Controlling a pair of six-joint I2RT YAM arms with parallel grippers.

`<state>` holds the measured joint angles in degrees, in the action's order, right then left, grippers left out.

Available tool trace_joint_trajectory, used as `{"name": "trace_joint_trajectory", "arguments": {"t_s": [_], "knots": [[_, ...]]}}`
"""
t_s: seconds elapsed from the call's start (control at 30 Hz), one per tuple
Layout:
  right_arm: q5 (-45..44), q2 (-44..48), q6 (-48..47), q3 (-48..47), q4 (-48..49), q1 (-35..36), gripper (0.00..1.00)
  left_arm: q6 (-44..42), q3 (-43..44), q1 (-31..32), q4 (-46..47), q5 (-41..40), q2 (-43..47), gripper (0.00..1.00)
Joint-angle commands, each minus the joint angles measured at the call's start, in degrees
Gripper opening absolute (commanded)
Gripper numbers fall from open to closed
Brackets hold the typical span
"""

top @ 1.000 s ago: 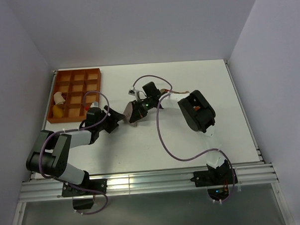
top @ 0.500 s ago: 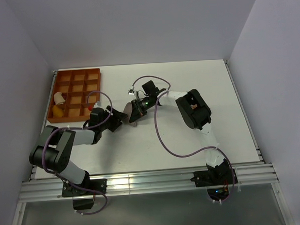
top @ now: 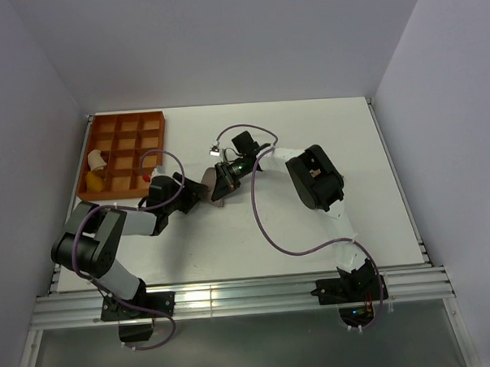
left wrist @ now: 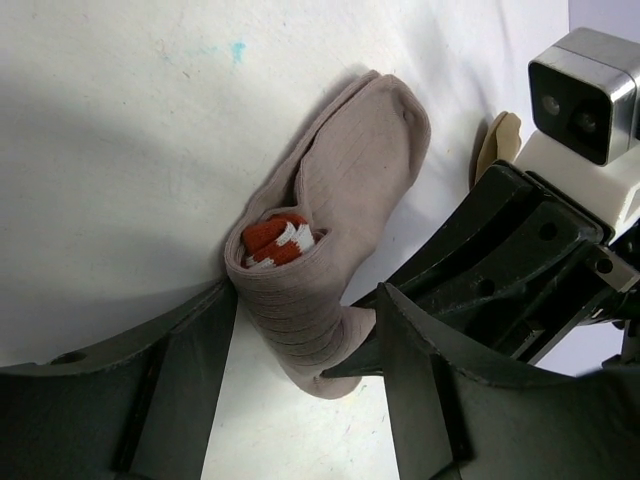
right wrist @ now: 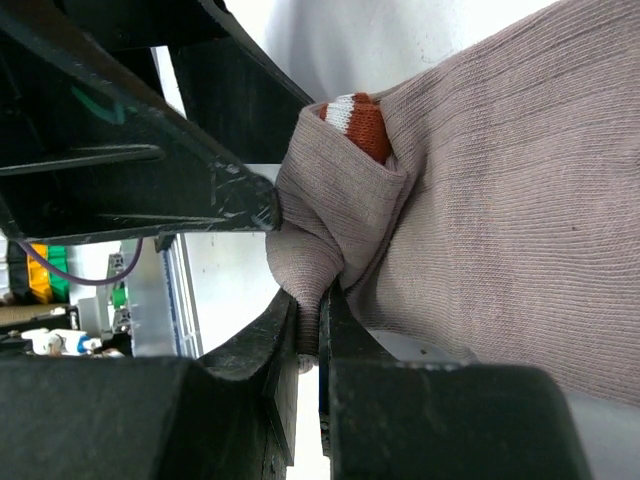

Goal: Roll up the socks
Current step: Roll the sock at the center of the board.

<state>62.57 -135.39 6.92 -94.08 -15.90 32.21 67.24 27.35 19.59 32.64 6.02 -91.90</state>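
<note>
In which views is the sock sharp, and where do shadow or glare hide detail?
Top external: evenly lit, but the sock is small and dim; glare on the front rail. Left wrist: sock sharp, soft shadow across the table. Right wrist: ribbing sharp, own fingers almost black.

Socks (top: 204, 185) on table (top: 324, 131), right of tray (top: 129, 143)

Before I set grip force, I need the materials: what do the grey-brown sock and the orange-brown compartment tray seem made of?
The grey-brown sock: soft knit fabric, matte, with fine ribs and limp folds; fibre unclear. The compartment tray: rigid, probably plastic, judging by uniform matte colour and thin straight dividers; too small to confirm.
</note>
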Motion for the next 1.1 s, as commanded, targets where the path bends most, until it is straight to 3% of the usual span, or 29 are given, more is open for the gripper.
{"name": "trace_joint_trajectory", "arguments": {"t_s": [0.0, 0.13, 0.43, 0.63, 0.8, 1.07], "knots": [[-2.5, -2.9, 0.9, 0.4, -3.1, 0.1, 0.00, -0.3, -1.7, 0.3, -5.0, -3.5, -2.5, 0.63], [-2.9, -2.9, 2.2, 0.6, -2.1, 0.1, 0.00, 0.0, -1.4, 0.9, -6.3, -3.8, -3.2, 0.52], [-9.0, 1.2, 1.4, 4.3, 0.0, 0.0, 0.01, -2.5, 1.6, 1.3, -11.5, -4.3, -3.8, 0.01], [-16.7, 9.8, 0.3, 12.7, 5.0, 0.3, 0.24, -8.1, 8.4, 1.3, -22.0, -4.6, -4.7, 0.00], [-29.2, 20.7, -1.5, 21.2, 13.2, 1.9, 0.46, -11.7, 13.0, 1.3, -28.7, -5.0, -5.7, 0.00], [-50.9, 33.8, -9.9, 35.5, 29.4, 10.1, 0.66, -15.1, 20.3, 1.5, -38.6, -5.7, -7.7, 0.00]]}}
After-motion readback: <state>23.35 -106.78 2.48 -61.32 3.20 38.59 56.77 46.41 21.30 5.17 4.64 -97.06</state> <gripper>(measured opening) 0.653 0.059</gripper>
